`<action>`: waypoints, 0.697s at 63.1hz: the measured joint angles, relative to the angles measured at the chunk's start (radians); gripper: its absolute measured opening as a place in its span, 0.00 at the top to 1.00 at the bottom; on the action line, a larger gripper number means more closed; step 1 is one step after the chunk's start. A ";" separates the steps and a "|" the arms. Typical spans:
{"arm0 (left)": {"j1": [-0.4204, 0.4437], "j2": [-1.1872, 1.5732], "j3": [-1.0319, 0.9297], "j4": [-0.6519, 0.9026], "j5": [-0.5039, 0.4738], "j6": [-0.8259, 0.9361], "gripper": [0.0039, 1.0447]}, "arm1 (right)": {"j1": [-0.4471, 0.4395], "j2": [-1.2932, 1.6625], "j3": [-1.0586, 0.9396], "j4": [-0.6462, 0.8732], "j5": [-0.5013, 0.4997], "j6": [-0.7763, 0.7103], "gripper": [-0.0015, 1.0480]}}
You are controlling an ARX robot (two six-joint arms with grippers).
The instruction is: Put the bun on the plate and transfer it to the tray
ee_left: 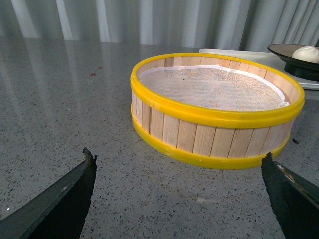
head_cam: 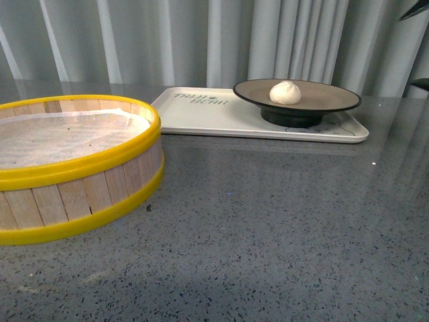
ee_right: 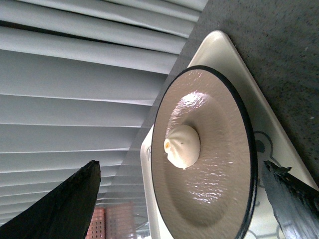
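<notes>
A yellow-rimmed steamer basket (head_cam: pixel 70 164) sits nearest, at nine o'clock. The bun (head_cam: pixel 285 92) rests on the plate (head_cam: pixel 338 100), itself on the tray (head_cam: pixel 201 114), at one o'clock, nearer the right hand (ee_right: pixel 182 196), whose fingers are spread apart. The left hand (ee_left: pixel 179 191) is likewise apart.

A round wooden steamer basket (head_cam: pixel 64 168) sits on the near left part of a dark grey speckled table (head_cam: pixel 281 221). Its wall is made of upright pale wooden slats, with a bright yellow band around the top rim and another around the base. A white cloth liner (head_cam: pixel 60 134) covers the inside. Behind the table hangs a pale grey curtain (head_cam: pixel 201 40) in vertical folds.
</notes>
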 joint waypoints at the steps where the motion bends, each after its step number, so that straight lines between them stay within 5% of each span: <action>1: 0.000 0.000 0.000 0.000 0.000 0.000 0.06 | -0.006 -0.013 -0.013 0.004 -0.001 0.000 0.08; 15: 0.000 0.000 0.000 0.000 0.000 0.000 0.06 | -0.181 -0.333 -0.346 0.069 0.038 -0.110 0.08; 27: 0.000 0.000 0.000 0.000 0.000 0.000 0.06 | -0.353 -0.586 -0.582 0.200 0.156 -0.396 0.09; 33: 0.000 0.000 0.000 0.000 0.000 0.000 0.06 | -0.398 -0.731 -0.733 0.290 -0.048 -0.735 0.25; 44: 0.000 0.000 0.000 0.000 -0.001 0.000 0.06 | -0.317 -1.033 -1.049 0.291 -0.021 -1.065 0.54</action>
